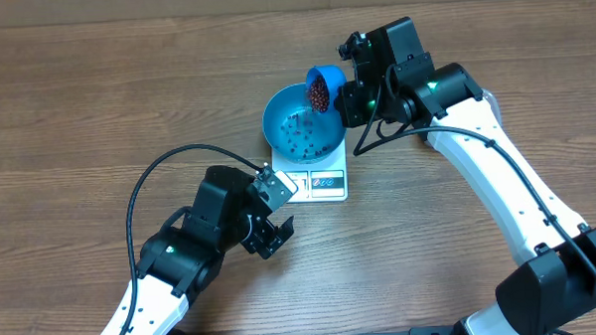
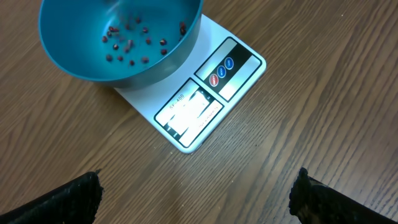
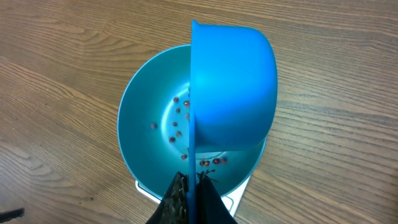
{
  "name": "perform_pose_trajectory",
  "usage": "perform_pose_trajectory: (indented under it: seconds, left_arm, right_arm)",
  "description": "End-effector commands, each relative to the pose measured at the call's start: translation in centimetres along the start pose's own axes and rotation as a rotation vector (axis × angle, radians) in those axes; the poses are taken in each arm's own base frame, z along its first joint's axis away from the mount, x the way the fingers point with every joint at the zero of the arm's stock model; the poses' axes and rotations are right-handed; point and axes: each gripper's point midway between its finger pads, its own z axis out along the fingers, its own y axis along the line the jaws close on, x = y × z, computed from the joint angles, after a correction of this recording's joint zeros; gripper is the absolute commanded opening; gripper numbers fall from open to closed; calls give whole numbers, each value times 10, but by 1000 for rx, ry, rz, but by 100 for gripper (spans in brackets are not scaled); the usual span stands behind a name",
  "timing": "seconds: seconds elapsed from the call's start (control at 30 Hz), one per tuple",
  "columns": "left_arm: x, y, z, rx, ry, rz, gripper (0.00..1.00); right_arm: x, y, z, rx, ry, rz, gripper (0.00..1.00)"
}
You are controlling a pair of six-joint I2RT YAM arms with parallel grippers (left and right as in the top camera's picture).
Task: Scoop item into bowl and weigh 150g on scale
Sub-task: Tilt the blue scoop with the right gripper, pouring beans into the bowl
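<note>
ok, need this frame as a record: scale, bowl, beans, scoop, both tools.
scale: white, display edge toward left tool
bowl: light blue, on the scale
beans: thin scatter on bowl floor
scoop: blue, tipped over bowl, beans inside
left tool: open, empty, near scale
right tool: shut on scoop

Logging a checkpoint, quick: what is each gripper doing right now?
Left gripper: open, holding nothing.
Right gripper: closed on the handle of the blue scoop, which is tipped over the bowl.
</note>
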Motion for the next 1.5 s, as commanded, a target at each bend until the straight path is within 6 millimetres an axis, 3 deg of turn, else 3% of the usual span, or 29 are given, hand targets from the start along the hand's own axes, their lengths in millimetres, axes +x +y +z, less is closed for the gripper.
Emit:
perform_pose_trajectory:
  seconds: [0.0,0.37,0.7,1.47]
  left_arm:
    - [3,-2,3,5,10,-6,100]
    - [2,-2,3,6,4,-15,100]
    - [0,7,3,-46,-2,-192,100]
    - [-7,9,2,-50,-30,-188,100]
  right_arm:
    - [-15,7,-14,-2,-59,-16,4]
    - [-16,7,-15,-2,-61,-17,4]
    - [-17,7,-15,-3,-65,-18,4]
    - [-17,7,-15,-3,-65,-16,4]
